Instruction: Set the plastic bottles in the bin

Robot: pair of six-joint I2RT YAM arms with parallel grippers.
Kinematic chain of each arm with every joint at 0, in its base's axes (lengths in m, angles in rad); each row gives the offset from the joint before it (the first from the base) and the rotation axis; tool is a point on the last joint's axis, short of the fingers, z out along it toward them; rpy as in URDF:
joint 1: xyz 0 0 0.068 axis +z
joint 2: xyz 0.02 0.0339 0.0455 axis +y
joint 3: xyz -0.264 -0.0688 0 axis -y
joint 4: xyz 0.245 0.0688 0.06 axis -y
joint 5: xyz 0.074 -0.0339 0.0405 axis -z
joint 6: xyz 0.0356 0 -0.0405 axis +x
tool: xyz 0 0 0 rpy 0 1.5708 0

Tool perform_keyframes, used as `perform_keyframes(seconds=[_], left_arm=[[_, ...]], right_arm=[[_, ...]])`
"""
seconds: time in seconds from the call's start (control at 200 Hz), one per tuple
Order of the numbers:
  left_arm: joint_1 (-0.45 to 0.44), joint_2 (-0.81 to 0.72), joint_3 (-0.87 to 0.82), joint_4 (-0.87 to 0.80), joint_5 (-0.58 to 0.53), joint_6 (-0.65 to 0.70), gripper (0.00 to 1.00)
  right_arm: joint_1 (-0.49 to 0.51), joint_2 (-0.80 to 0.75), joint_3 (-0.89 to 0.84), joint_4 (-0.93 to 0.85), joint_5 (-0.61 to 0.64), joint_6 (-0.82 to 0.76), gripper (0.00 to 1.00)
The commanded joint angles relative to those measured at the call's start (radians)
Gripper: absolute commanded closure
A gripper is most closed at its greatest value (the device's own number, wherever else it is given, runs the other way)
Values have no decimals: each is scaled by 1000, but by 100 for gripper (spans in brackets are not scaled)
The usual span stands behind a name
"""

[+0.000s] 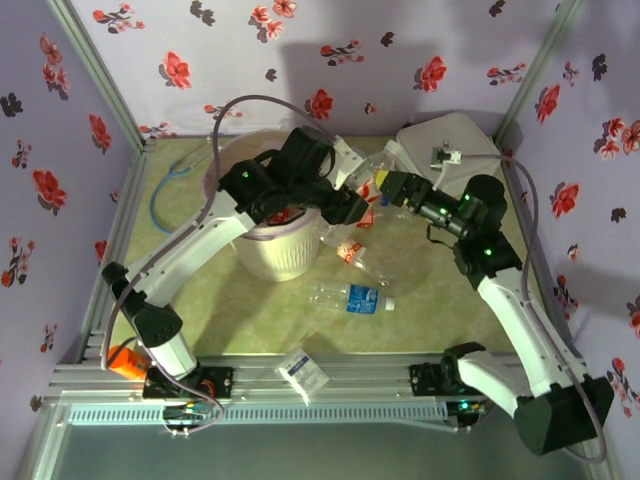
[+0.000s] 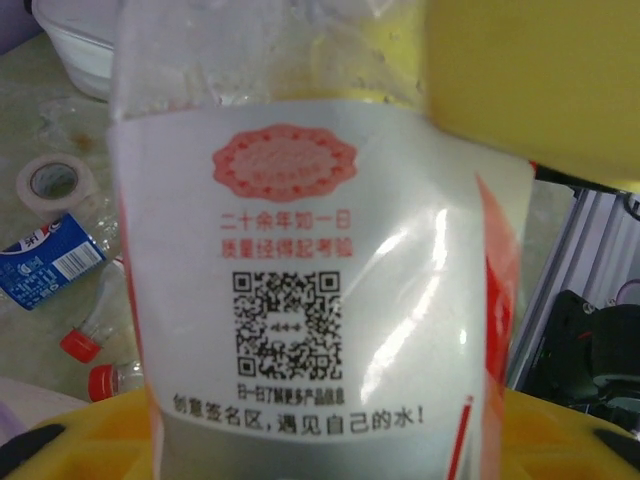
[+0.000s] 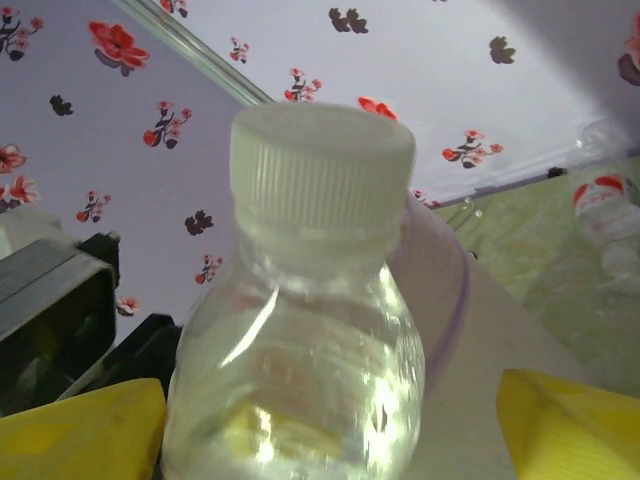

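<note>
Tools meet just right of the bin in the top view: the left tool clamps one clear bottle aloft, the right tool beside it, with several loose bottles on the tabletop. At the left wrist its label looms, two red caps lying left. At the right wrist, fingers stand wide of its white cap; light, thin and springy, it is probably best gripped at the stiff neck.
</note>
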Motion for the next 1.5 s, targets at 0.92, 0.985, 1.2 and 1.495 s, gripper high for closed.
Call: perform_keyframes(seconds=[0.92,0.985,1.2,1.495], left_arm=[[378,-176,-99,-106,-260,91,94],[380,-161,-133,-122,-303,91,97],[380,-187,-298,-86,-322,91,99],[380,-160,-456,3,-310,100,98]], right_arm=[[-84,-46,-79,-176,166,-103,1],[-86,-45,-74,-212,193,-114,1],[-101,-51,-87,-276,240,-142,1],[-109,-36,-98,-307,289,-136,1]])
